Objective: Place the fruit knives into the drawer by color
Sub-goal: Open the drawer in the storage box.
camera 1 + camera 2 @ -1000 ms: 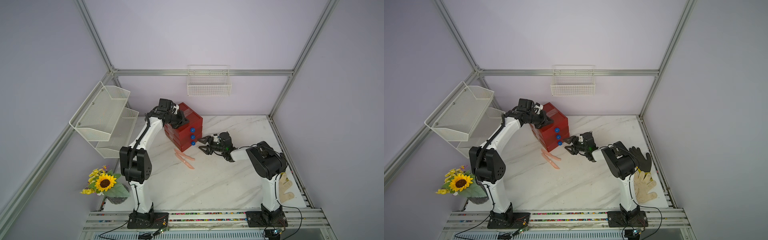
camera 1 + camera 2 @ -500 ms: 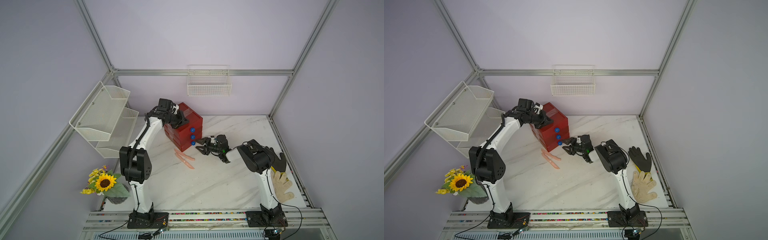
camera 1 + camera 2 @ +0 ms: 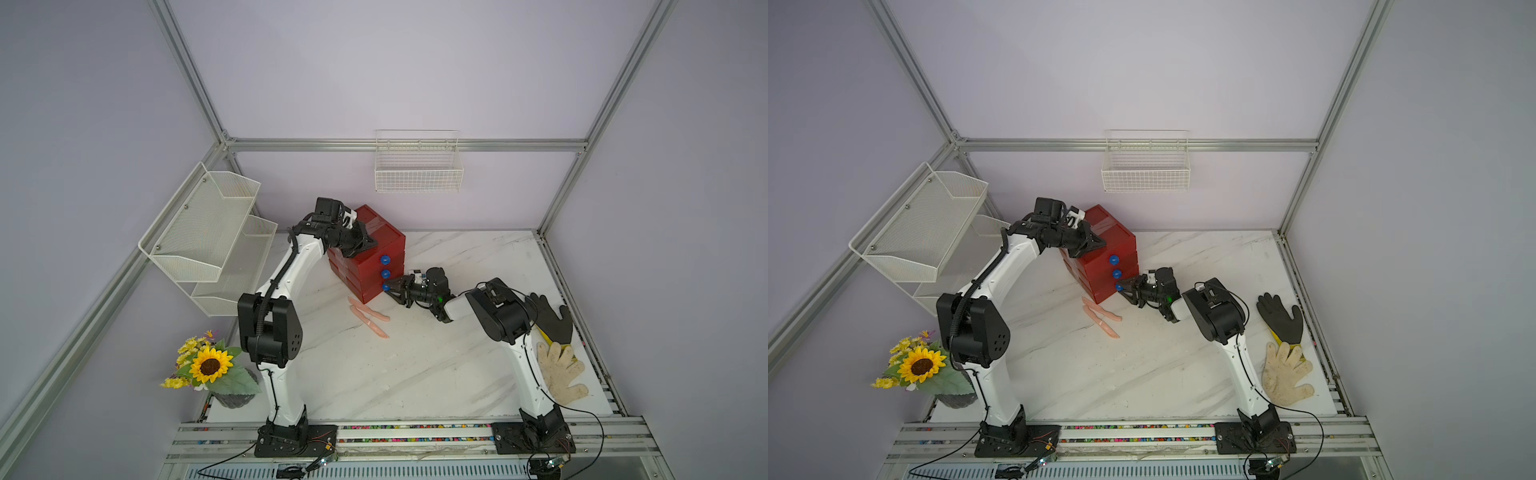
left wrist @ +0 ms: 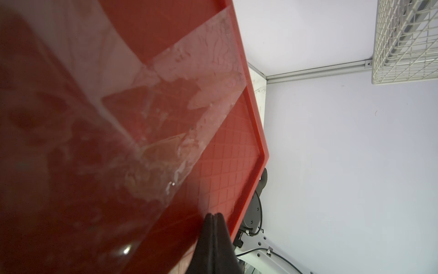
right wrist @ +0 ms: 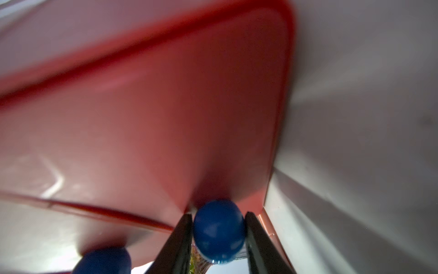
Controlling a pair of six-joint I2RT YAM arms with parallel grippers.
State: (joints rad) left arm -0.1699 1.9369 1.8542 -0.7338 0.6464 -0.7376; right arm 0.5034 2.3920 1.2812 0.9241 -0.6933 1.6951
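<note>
Marble tabletop runs out from my two bases, mostly bare. Nearest, at 3 o'clock beside my right arm's foot, lie a white glove and a black glove. A sunflower pot stands at 9 o'clock.

Further out, two salmon-pink knives lie touching each other, just at 6 o'clock of the drawer chest. They are the only knives I can see. No teal or pale green ones show, so I judge those are stowed, though the shut drawers hide the proof.

Beyond the knives my right gripper reaches in from 4 o'clock and pinches the bottom knob. In the right wrist view its fingers sit against both sides of the blue ball. All three drawers look flush, so nothing is pulled out yet.

Further back, my left gripper is pressed together and empty, tips planted on the chest's taped lid, I take it to brace the chest for the pull.

Farthest, a mesh rack at 10 o'clock and a wire basket at 12 hang on the walls.

Left to do, by my reckoning: draw the bottom drawer open, drop both pink knives in, push it shut.
</note>
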